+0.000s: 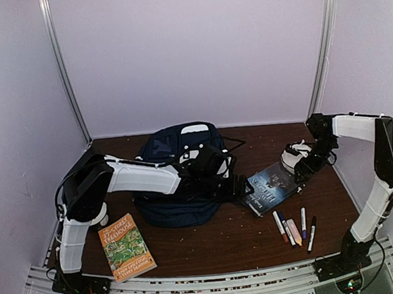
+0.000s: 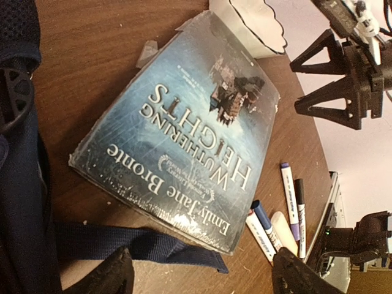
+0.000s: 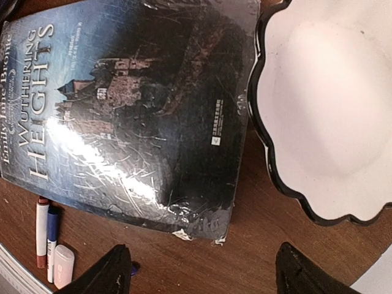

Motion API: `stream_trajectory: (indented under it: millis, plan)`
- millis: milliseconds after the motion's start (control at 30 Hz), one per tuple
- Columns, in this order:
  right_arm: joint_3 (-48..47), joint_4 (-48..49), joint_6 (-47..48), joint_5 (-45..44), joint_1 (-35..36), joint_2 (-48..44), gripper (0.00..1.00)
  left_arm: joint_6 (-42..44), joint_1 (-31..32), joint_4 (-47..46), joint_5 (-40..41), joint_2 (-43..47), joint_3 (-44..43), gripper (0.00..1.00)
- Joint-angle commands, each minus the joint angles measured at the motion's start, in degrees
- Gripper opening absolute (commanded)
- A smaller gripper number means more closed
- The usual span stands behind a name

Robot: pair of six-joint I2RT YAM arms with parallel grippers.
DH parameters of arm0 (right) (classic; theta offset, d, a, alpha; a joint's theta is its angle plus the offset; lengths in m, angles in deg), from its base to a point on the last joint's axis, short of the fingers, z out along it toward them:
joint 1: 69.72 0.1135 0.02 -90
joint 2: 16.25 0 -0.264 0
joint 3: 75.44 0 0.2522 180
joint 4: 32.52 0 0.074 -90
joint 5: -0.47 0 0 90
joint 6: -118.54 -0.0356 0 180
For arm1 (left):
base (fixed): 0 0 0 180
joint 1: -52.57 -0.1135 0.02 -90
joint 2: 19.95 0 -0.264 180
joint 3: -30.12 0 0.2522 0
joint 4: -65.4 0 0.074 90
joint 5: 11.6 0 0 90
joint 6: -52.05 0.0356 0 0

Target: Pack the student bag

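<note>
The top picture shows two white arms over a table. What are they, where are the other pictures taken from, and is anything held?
They are two robot arms, each ending in a two-finger gripper. The top picture comes from a fixed camera above; the others from a camera on each wrist. On the table lie a navy backpack, a dark novel, a green book, some markers and a white bowl. The left gripper and right gripper both hover open near the novel, holding nothing.

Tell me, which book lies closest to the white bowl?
The dark Wuthering Heights book; the orange Treehouse book lies far left, away from the bowl.
</note>
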Motion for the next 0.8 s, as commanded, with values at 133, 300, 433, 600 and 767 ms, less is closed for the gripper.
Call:
stream_trajectory:
  millis: [133, 300, 433, 600, 767]
  plan:
    - [-0.5, -1.3, -1.9, -1.2, -0.3, 3.4, 0.81, -3.2, 0.1, -2.4, -2.0, -4.8, -3.6, 0.80]
    - [-1.5, -1.7, -1.7, -1.6, -0.3, 5.7, 0.82, -4.2, 0.1, -1.6, -2.1, -5.8, -4.4, 0.80]
    - [-3.5, -3.1, -1.6, 0.9, -0.3, 8.0, 0.83, -4.7, 0.1, -1.7, -2.5, -6.3, -4.5, 0.80]
    - [-5.4, -5.6, -1.2, 5.1, -0.2, 10.7, 0.83, -4.8, 0.0, -2.0, -2.1, -5.9, -3.8, 0.80]
    - [-5.5, -7.6, -0.2, 8.1, 0.4, 11.6, 0.81, -6.1, -0.4, -2.9, -2.7, -6.7, -3.2, 0.80]
